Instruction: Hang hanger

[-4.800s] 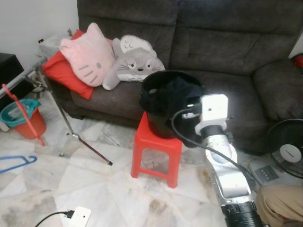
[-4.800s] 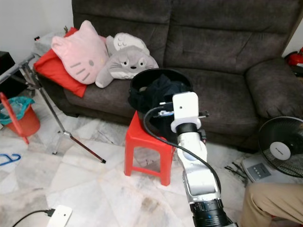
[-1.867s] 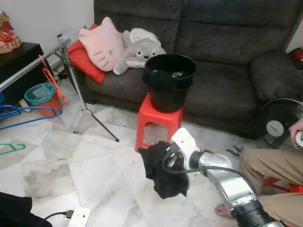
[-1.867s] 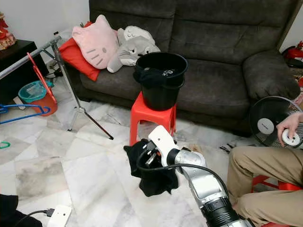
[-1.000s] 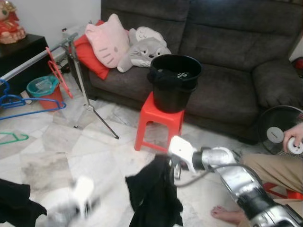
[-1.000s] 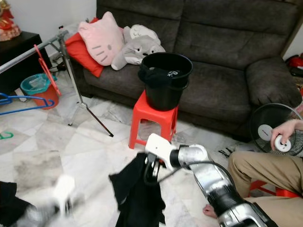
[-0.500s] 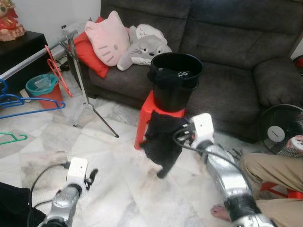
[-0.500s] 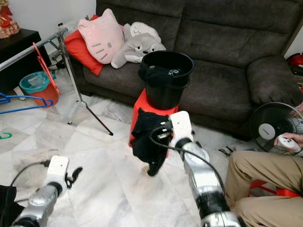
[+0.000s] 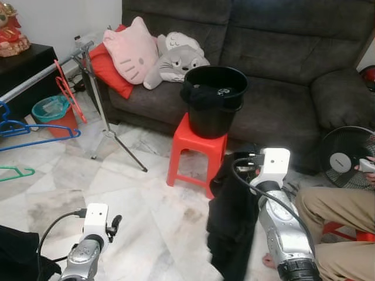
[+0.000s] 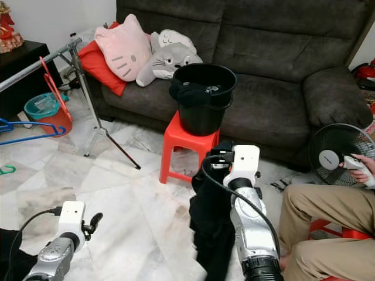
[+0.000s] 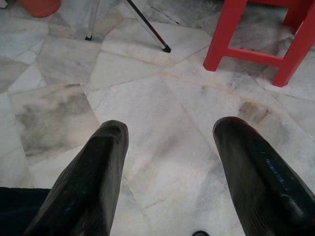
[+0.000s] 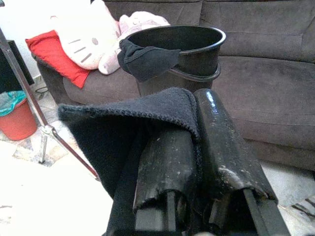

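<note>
1. The right gripper [image 12: 197, 142] has its fingers clamped on a limp black garment [image 9: 231, 222] hanging low in front of the robot.
2. The blue wire hanger [image 9: 35, 133] on the metal rack pole [image 9: 41, 76] lies far to the robot's left, nearer the left gripper [image 11: 170, 162], whose fingers stand apart.

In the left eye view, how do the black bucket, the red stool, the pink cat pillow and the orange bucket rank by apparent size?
1. black bucket, red stool, pink cat pillow: too alike to rank
2. orange bucket, smallest, though farther and partly hidden
</note>
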